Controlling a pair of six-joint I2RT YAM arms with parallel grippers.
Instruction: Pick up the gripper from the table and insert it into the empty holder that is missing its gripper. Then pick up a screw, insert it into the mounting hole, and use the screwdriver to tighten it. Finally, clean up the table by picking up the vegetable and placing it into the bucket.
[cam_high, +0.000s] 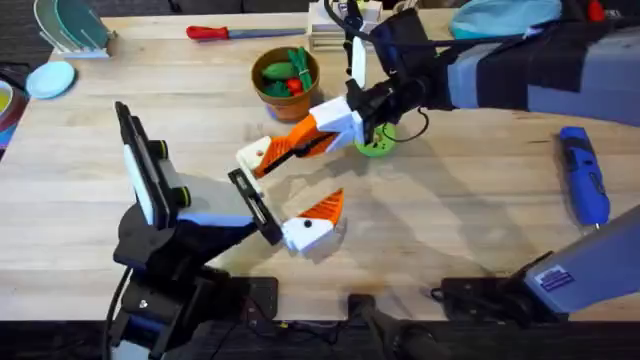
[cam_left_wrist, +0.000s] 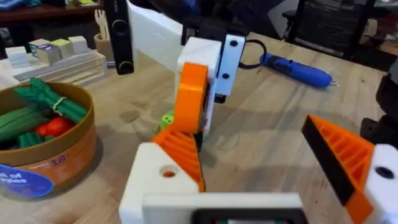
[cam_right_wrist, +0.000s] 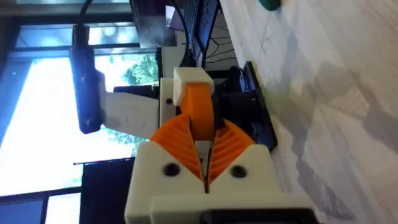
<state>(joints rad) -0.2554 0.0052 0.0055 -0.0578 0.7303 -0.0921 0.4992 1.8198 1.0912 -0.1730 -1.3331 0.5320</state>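
Observation:
My right gripper (cam_high: 338, 128) reaches across the middle, shut on the orange gripper (cam_high: 292, 145). In the right wrist view its ribbed pads (cam_right_wrist: 180, 140) pinch that piece. The piece's far end meets the white holder (cam_high: 254, 156) on my left arm, and its ribbed face shows beside the holder (cam_left_wrist: 158, 180). My left gripper (cam_high: 290, 185) stands wide open, its other orange finger (cam_left_wrist: 339, 158) far to the side. The blue screwdriver (cam_high: 584, 176) lies at the right of the table (cam_high: 470, 210). The bucket (cam_high: 284, 90) holds green and red vegetables (cam_high: 284, 74). A screw is out of view.
A green ring disc (cam_high: 376, 146) lies just under the right gripper. A red-handled tool (cam_high: 222, 32) and wooden blocks (cam_high: 328, 38) sit at the back edge. A dish rack (cam_high: 72, 28) and a blue plate (cam_high: 50, 78) stand at the far left.

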